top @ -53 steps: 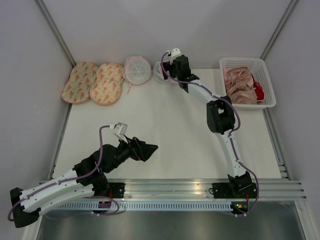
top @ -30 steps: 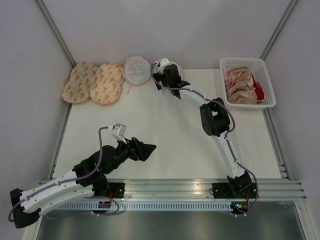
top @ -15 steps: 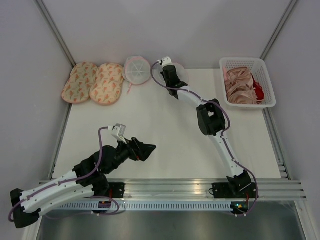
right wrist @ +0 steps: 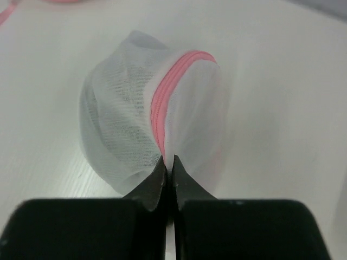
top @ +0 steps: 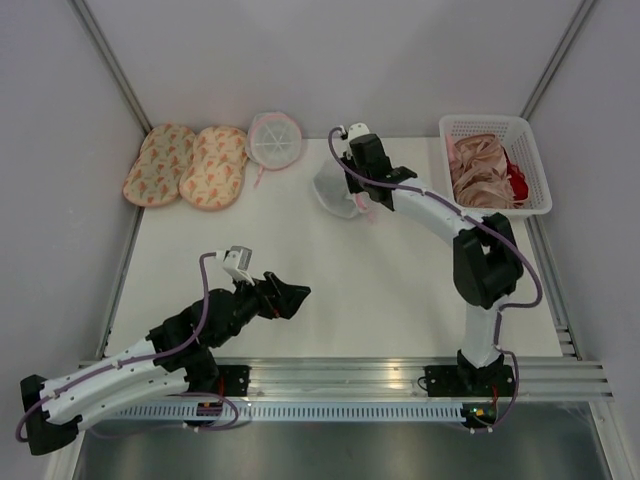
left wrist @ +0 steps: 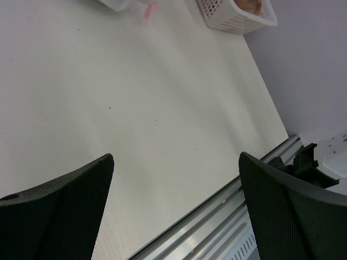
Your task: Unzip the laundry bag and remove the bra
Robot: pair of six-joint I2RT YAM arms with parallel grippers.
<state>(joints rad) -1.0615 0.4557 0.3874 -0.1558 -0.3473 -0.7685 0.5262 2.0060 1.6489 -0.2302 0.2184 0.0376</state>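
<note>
The white table (top: 330, 290) is walled on the left, back and right, with an aluminium rail (top: 340, 378) along its near edge; most of its middle and front lies bare. The right arm stretches from its base by the rail to the rear middle. The white basket (top: 480, 122) sits in the right rear corner, close beside the arm. Two patterned oval pouches (top: 160, 165) and a ribbed round pouch (top: 273, 140) line the back edge on the left. The laundry bag (top: 335, 190) is at the rear middle, just right of and in front of the ribbed pouch, open table on its near side. The right gripper (right wrist: 168, 165) is clenched on the bag's pink zip edging (right wrist: 162, 103). The bra cannot be made out through the mesh. The left gripper (left wrist: 176, 206) hangs over bare table front left, jaws spread, holding nothing.
</note>
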